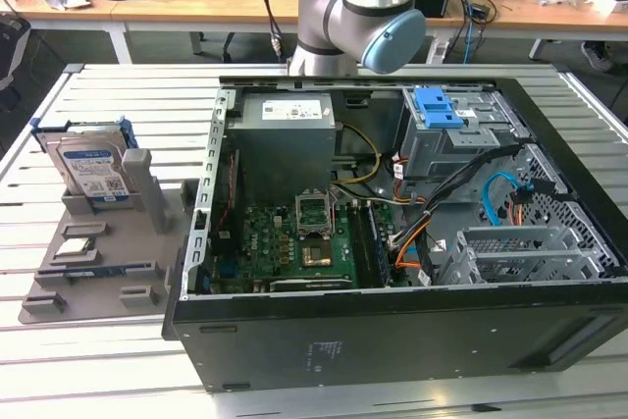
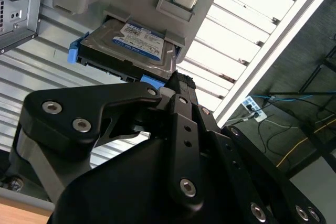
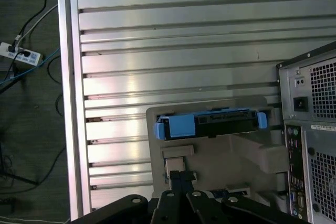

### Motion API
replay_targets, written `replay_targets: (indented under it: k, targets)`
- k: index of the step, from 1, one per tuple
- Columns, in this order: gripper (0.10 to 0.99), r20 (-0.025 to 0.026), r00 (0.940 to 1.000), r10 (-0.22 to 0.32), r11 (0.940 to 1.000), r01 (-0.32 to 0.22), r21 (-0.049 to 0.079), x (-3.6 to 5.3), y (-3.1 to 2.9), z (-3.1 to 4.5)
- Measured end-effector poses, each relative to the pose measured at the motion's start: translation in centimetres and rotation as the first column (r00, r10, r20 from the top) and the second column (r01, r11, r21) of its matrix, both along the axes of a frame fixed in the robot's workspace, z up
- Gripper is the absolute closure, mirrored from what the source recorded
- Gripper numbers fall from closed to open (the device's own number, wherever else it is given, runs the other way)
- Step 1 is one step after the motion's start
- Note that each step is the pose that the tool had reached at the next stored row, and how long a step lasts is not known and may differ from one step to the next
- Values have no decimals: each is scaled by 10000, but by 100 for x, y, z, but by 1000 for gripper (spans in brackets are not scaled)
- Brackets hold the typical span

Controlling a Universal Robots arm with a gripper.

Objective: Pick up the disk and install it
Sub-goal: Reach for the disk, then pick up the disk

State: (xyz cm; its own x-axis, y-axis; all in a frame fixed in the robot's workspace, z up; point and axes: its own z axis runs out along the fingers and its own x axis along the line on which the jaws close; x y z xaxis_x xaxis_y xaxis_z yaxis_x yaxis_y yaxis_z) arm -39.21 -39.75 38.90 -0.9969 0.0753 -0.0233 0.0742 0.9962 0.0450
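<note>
The disk [image 1: 93,166] is a silver hard drive with a white-and-blue label and a blue bracket. It stands on edge in a grey holder [image 1: 108,262] on the slatted table, at the exterior view's left of the open computer case. In the first wrist view the disk [image 3: 210,124] is seen edge-on, and the second wrist view shows its labelled face [image 2: 135,43]. My gripper [image 3: 181,176] hovers near the holder, clear of the disk, with its black fingers pressed together and nothing between them. Its tips [image 2: 176,80] lie close to the disk's blue corner in the second wrist view.
The open black computer case [image 1: 392,326] holds a motherboard, a grey power-supply box [image 1: 285,134], a blue latch piece [image 1: 439,107] and metal drive cages [image 1: 520,252]. A small chip [image 1: 78,247] lies on the holder. The table's edge rail [image 3: 65,103] has cables and a power strip [image 3: 21,55] on the floor beyond.
</note>
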Motion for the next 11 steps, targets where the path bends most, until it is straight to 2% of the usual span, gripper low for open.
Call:
replay_targets:
  k: [5, 7, 8, 10, 11]
  targets:
    - [980, 1, 10000, 15, 10000, -15, 0, -1, 0, 0]
    - [980, 0, 9992, 412, 9992, -412, 0, -2, 1, 0]
    - [980, 0, 9967, 815, 9967, -815, -1, -1, 1, 0]
    - [980, 0, 9935, 1139, 9935, -1139, -15, -1, 1, -1]
    - [980, -6, 9891, 1472, 9891, -1472, -46, 0, 0, 0]
